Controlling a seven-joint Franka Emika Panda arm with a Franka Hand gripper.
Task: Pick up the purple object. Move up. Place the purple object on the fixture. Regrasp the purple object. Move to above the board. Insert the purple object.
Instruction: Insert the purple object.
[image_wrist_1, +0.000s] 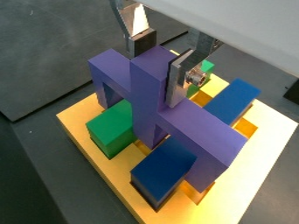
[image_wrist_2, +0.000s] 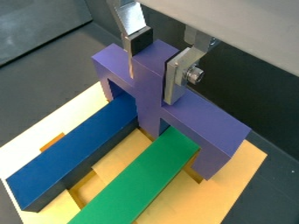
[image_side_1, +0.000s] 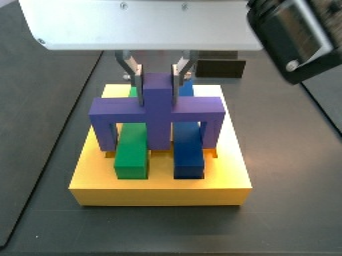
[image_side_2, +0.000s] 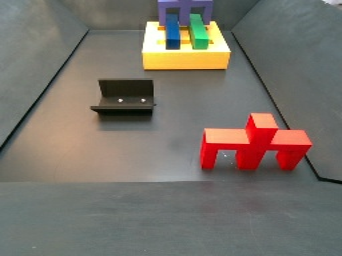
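Gripper (image_wrist_1: 167, 59) clamped on raised central stub of purple object (image_wrist_1: 176, 118), fingers (image_wrist_2: 179, 77) pressing either side. Piece hangs directly beneath gripper, long axis crosswise to green bar (image_side_1: 131, 152) and blue bar (image_side_1: 190, 152), legs straddling both over board (image_side_1: 160, 187). Judged: coming move straight down, legs into slots outside the bars. Both wrist views show grip and stub close up, and legs reaching down toward board. Side view shows bridge squared over bars; seating depth unclear. Other side view alone shows fixture (image_side_2: 124, 97) and red piece (image_side_2: 255, 144), well apart from gripper.
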